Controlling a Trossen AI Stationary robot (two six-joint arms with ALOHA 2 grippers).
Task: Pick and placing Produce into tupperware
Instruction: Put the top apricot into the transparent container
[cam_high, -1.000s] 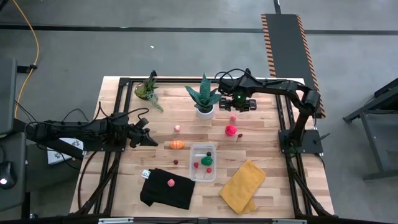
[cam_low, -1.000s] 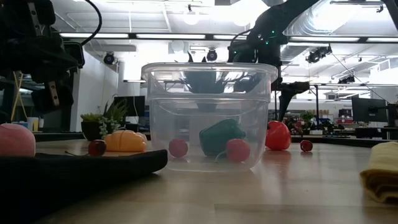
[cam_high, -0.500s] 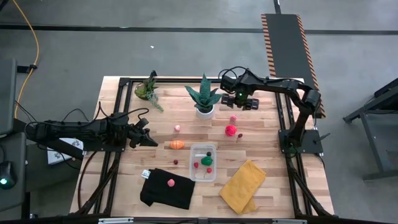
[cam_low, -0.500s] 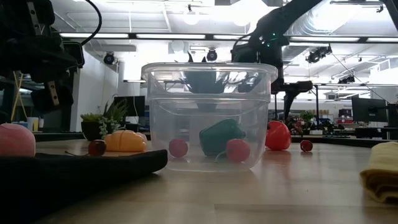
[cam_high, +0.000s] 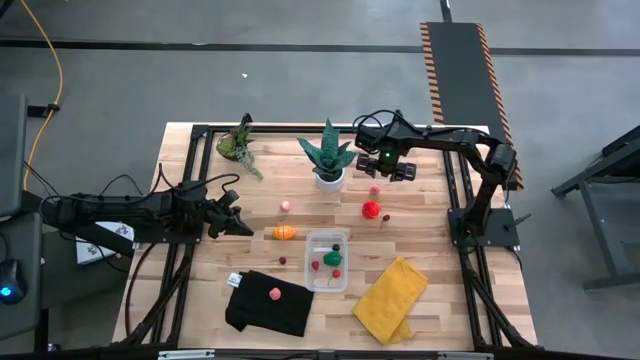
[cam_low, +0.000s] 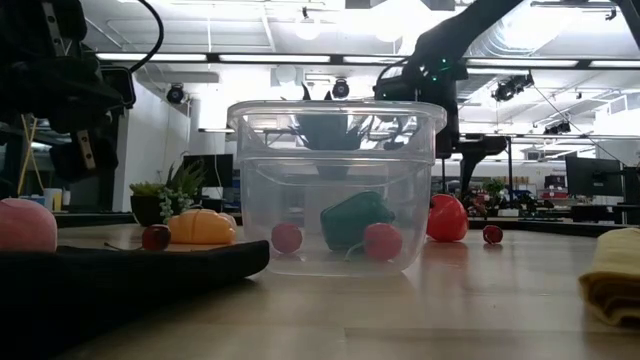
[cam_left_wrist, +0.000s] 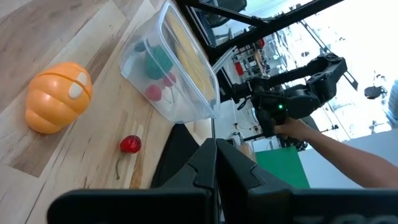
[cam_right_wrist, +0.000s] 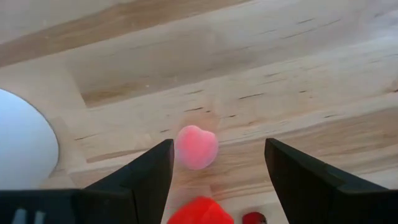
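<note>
Dark fingers: the right gripper hangs spread wide and empty — a pink heart-shaped piece sits on the wood between its two fingers, closer to the left one, not yet touched.
Where that is: at the far side of the table, just beside the white pot of the spiky plant; the right gripper hovers over it.
Next out: a red piece with a tiny dark red one beside it, toward the container.
Tupperware: near the table's middle, clear, already holding a green piece and a few small red ones.
Still loose: an orange piece, a small pink one, another pink one on the black cloth.
Left gripper: waiting at the left — fingers pressed together, holding nothing.
Doing it well: I'd say get the heart centred, drop straight down, and close low on it, since the rounded shape could squirt out toward the pot.
</note>
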